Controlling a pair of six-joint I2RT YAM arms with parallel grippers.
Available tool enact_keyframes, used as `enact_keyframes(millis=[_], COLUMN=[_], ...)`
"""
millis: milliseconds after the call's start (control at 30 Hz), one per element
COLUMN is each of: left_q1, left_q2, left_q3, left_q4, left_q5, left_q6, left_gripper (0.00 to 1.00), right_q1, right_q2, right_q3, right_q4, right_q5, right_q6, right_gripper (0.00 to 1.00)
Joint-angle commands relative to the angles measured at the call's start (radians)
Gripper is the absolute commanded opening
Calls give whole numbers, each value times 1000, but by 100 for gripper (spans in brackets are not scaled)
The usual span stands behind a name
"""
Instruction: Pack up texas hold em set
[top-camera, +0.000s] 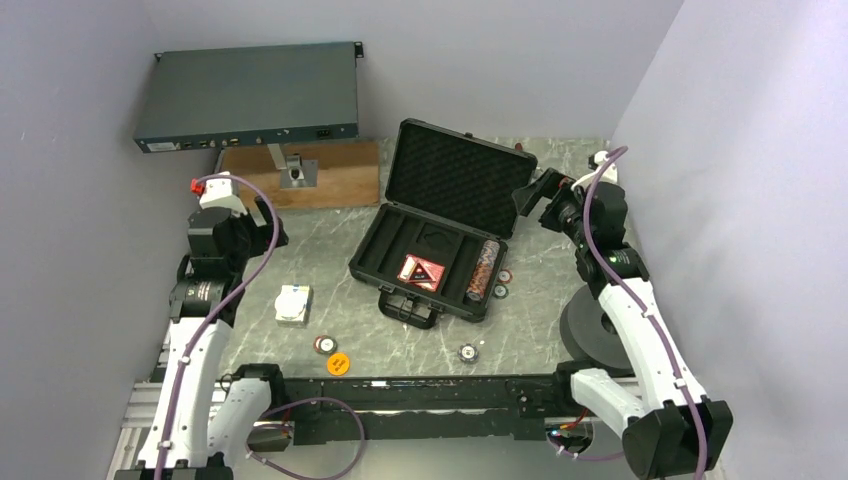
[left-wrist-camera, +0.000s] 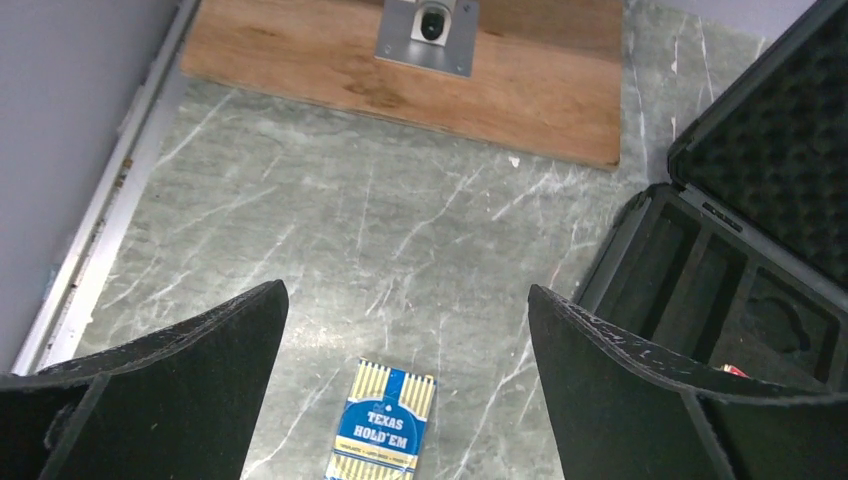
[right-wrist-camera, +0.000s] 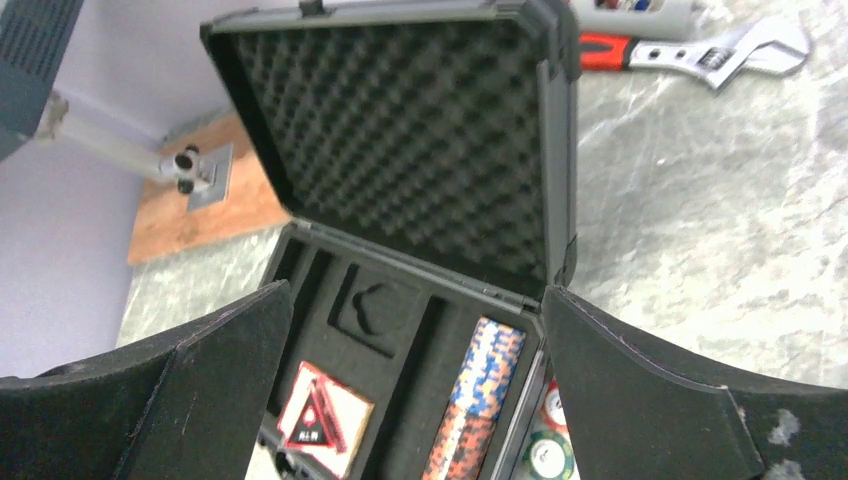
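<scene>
With the right gripper (right-wrist-camera: 417, 292), just right of the open case (top-camera: 440, 240), and the left gripper (left-wrist-camera: 407, 295) both spread wide and empty, the left would best centre over the deck (left-wrist-camera: 383, 432) lying flat left of the case, descend straight and close across its narrow width.

Blue card deck (left-wrist-camera: 381, 428): white print reads "TEXAS HOLD'EM". Red-triangle tile (right-wrist-camera: 322, 418): small white lettering, not legible. Loose chip (right-wrist-camera: 549, 455): markings too blurred to read.
</scene>
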Motion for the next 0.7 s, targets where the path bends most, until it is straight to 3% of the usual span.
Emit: enact_keyframes(millis=[0,133,300,667], left_q1=[0,0,0,0], left_q2=[20,32,70,48], left_q3=[33,32,52,61], left_q4=[-1,-3,-33,-67], left_q5=[71,92,99,13], left_q6=[12,16,24,25], left_gripper=[96,95,91,80], right_q1=[76,299,456,656], right_q2=[13,65,162,315], right_q3=[97,177,280,330], right_q4=[-134,-252,-353,-324], right_q5=[-8,178,271,85], right_q6=[9,-21,-30,-156], right_gripper=[100,100,100,100])
